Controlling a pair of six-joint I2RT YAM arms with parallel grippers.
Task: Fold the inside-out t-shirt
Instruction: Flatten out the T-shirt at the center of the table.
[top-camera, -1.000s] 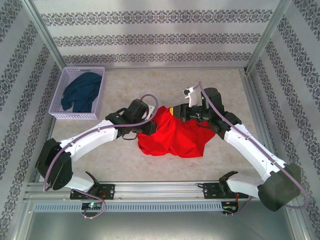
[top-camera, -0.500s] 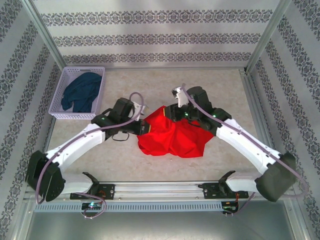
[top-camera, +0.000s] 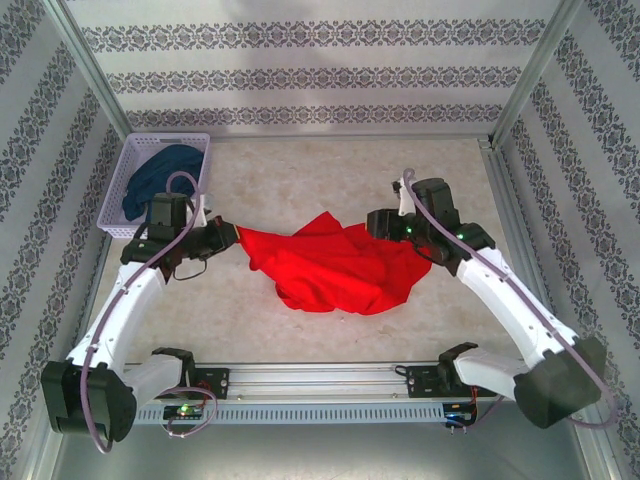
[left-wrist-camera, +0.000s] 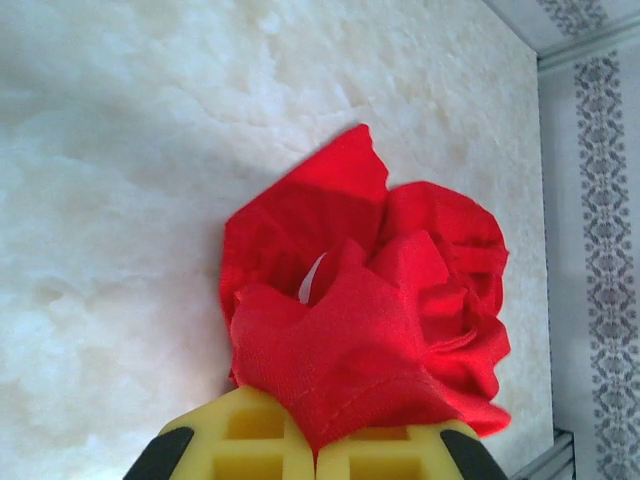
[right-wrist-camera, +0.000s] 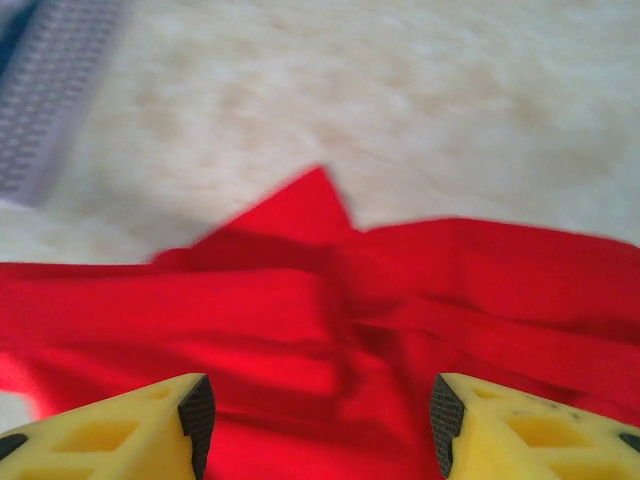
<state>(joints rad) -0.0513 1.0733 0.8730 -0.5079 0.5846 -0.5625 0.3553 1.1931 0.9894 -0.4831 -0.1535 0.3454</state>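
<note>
A: State of the left end effector (top-camera: 233, 239)?

B: Clamped on the inside-out t-shirt (top-camera: 335, 268). In the left wrist view its yellow pads (left-wrist-camera: 235, 442) meet with a stitched red edge pinched between them. The overhead view gives less: a red corner stretched out to the fingertips.

A: And the right end effector (top-camera: 376, 222)?

B: Released. In the right wrist view the pads stand well apart, red cloth lies beyond the gap, and nothing is pinched. Overhead it sits at the shirt's upper right edge. Can't tell from there whether it touches.

A: Where's the shirt?

B: Middle of the surface (top-camera: 300, 170), a crumpled heap between the two arms with its left corner drawn toward the left end effector. Plain red wherever it shows.

A: What do the wrist views add?

B: Left wrist: a small white sliver (left-wrist-camera: 312, 280) tucked in the folds, can't tell what it is. Right wrist: blurred, with a pointed red flap at the cloth's far edge and a lavender grid smear top left.

A: Overhead extras?

B: A lavender basket (top-camera: 165, 137) at the far left of the surface with a navy garment (top-camera: 160, 185) inside, well apart from the shirt. The left arm's wrist is just beside the basket's near edge.
</note>
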